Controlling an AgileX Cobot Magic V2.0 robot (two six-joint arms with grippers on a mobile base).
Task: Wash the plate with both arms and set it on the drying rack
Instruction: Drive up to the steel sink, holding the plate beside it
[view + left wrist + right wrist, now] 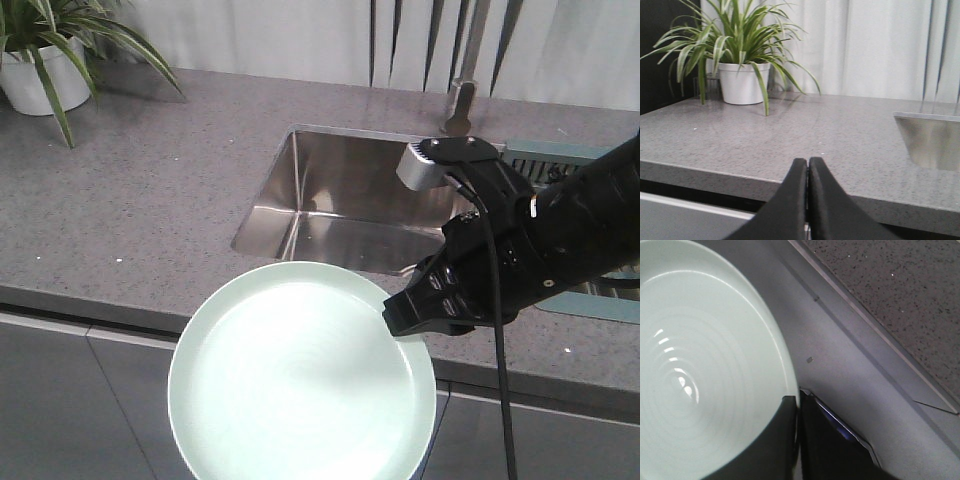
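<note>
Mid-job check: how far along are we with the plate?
Done: the plate is lifted, held at its rim by the right gripper, jaws shut. In hand: it hangs before the counter edge, not yet over the sink. Left: washing with both arms, the left gripper being shut and empty, then setting it on the drying rack.

We see a grey speckled counter [150, 200]. A white pot [45, 75] holding a green plant [60, 25] stands at its far left corner. A steel sink [340, 200] is set into the counter, with a tap [460, 105] at the sink's far edge. A rack [550, 155] lies just right of the sink, partly hidden.
</note>
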